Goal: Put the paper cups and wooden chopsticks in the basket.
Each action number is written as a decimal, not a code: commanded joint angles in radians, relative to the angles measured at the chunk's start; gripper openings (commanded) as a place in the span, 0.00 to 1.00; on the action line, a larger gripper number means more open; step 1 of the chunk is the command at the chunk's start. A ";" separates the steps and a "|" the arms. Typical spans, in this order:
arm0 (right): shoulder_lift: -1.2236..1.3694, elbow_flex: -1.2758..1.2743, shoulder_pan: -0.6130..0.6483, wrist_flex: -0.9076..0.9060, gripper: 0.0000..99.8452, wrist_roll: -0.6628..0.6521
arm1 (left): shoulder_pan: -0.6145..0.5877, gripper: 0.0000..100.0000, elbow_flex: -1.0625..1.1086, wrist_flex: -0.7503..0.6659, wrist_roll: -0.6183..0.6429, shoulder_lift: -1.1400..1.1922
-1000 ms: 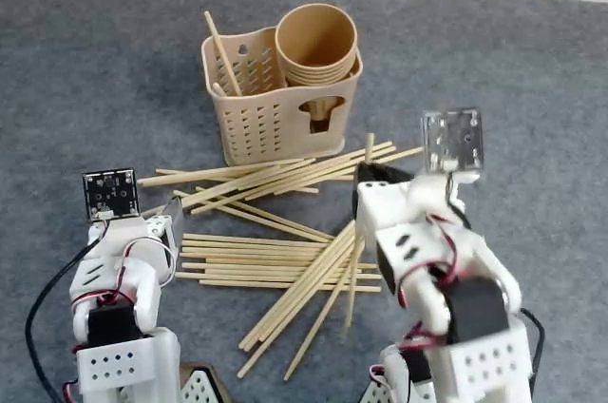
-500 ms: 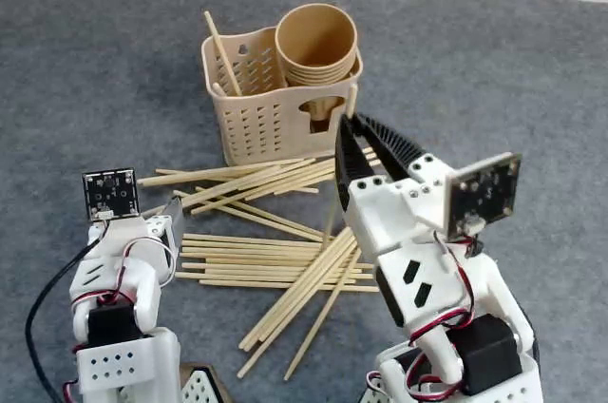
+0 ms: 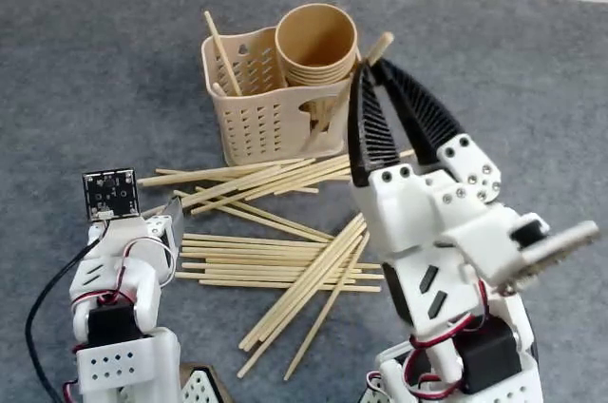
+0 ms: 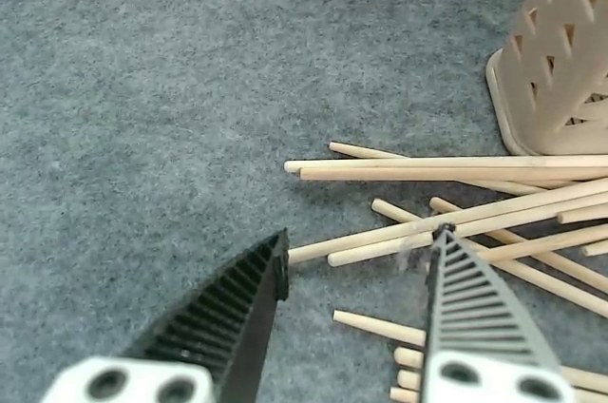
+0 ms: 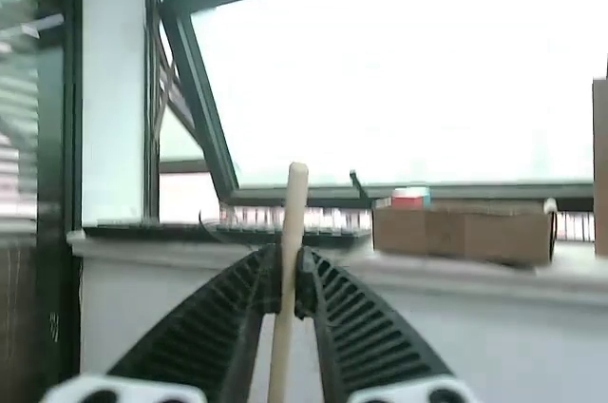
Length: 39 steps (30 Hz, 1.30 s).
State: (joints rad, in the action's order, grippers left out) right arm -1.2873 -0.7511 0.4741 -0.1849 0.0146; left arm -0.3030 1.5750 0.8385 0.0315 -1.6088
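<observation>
Cups (image 3: 316, 42) sit stacked in the basket (image 3: 266, 123) just beside the right gripper (image 3: 369, 67), which pinches one chopstick (image 3: 381, 43), while most chopsticks (image 3: 275, 251) lie loose ahead of the spread left gripper (image 4: 361, 234), awaiting transfer.

A stack of brown paper cups (image 3: 316, 42) is set in the right compartment of the beige perforated plastic basket (image 3: 256, 123). Loose pale wooden chopsticks (image 3: 266, 256) are strewn before it. One raised wooden chopstick (image 3: 381, 44) is pinched by the right gripper (image 3: 367, 67) just right of the cups; the left gripper (image 4: 361, 237) is placed at the loose ones' left end.
</observation>
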 commanded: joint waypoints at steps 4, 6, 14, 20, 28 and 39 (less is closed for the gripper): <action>0.257 0.090 0.012 0.300 0.01 -0.017 | -0.007 0.23 -0.008 -0.018 -0.008 -0.012; 0.360 0.143 0.012 0.340 0.01 -0.015 | -0.007 0.23 -0.008 -0.018 -0.008 -0.012; 0.685 0.426 0.062 0.343 0.01 -0.014 | -0.007 0.23 -0.008 -0.018 -0.009 -0.012; 0.820 0.438 0.140 0.341 0.01 -0.015 | -0.007 0.23 -0.008 -0.018 -0.009 -0.012; 0.972 0.410 0.143 0.338 0.01 -0.015 | -0.007 0.23 -0.008 -0.018 -0.009 -0.012; 0.924 0.444 0.148 -0.024 0.17 -0.015 | -0.007 0.23 -0.008 -0.018 -0.009 -0.012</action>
State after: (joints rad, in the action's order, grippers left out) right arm -0.2762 -0.3552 0.6076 -0.1389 0.0146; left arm -0.3030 1.5750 0.8385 0.0284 -1.6088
